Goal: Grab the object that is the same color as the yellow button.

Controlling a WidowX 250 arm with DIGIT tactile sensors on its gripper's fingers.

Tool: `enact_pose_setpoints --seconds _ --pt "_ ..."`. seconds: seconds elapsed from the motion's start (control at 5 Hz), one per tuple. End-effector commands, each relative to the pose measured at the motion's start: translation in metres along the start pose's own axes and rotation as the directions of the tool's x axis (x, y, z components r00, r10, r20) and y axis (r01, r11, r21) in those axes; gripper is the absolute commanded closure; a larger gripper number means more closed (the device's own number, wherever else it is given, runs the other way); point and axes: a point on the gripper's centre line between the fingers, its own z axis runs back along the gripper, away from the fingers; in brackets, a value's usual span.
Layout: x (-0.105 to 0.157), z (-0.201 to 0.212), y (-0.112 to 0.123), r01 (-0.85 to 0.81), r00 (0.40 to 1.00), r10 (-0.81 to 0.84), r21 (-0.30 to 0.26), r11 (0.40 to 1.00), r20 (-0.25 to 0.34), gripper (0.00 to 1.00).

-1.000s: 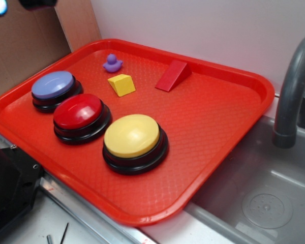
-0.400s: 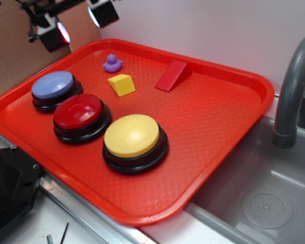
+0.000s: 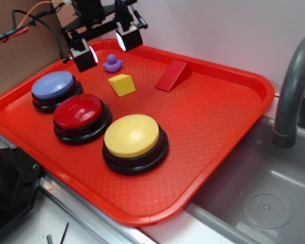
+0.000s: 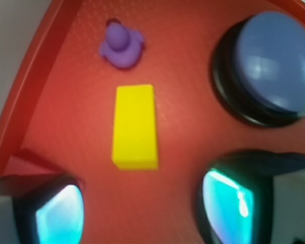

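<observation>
Hovering with fingers spread apart and empty, the gripper is hanging above the tray's far corner — the yellow block is sitting ungrasped just beside the purple duck, well apart from the yellow button — so the grab looks entirely ahead.

Small yellow block lies flat, well behind the domed yellow button.
</observation>
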Motion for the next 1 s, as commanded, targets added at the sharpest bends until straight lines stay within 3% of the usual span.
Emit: enact_pose_setpoints --seconds 0.0,0.4,0.6,0.8 --pt "0.023 -0.021 -0.008 -0.039 0.998 0.038 0.014 0.999 0.049 0.0" --pt "0.013 -0.049 -0.009 -0.021 0.997 0.018 0.049 0.999 0.069 0.0" --pt "0.013 -0.054 -0.008 -0.037 0.996 0.032 0.05 0.998 0.086 0.87" --pt "0.013 -0.053 -0.007 -0.055 0.995 0.051 0.044 0.998 0.086 1.0"
